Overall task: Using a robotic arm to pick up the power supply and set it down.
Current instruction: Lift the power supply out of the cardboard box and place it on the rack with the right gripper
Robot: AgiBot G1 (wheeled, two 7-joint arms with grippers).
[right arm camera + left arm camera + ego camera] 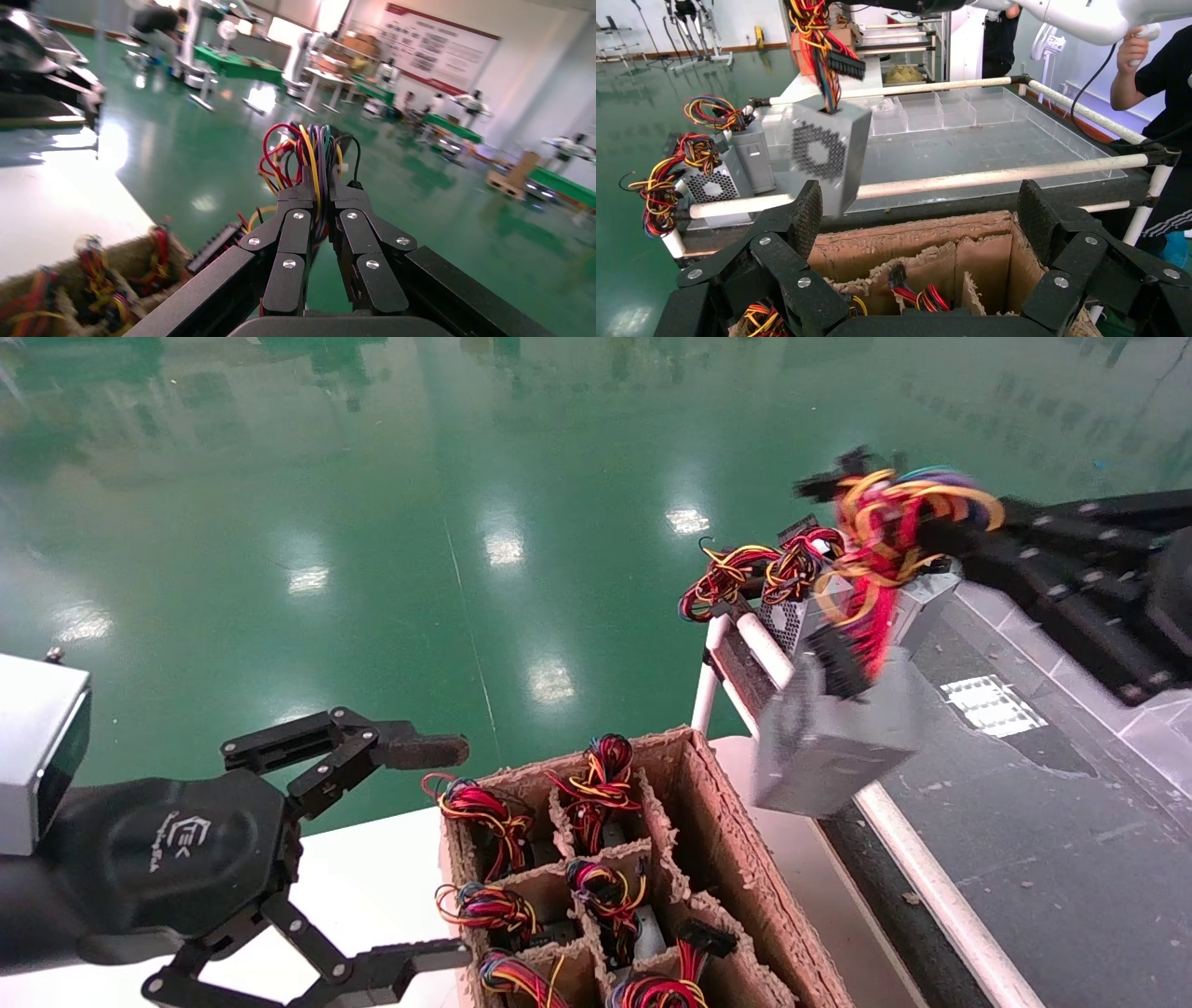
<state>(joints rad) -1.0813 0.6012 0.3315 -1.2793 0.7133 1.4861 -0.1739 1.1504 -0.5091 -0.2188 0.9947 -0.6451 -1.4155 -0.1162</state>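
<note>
A: Power supply (829, 747) location?
B: Your right hand (320, 203) grips its wire bundle (885, 528); box hangs above the conveyor rail (917, 868).
A: Left hand (438, 845)?
B: Spread wide beside the cardboard crate (708, 840), holding nothing.

I see the power supply (829, 747), a small grey metal box with a round perforated grille, hanging in the air and tilted. My right claw (322, 210) holds it only by its bundle of red, yellow and black wires (885, 537). My left claw (438, 850) hovers spread wide, touching nothing.
</note>
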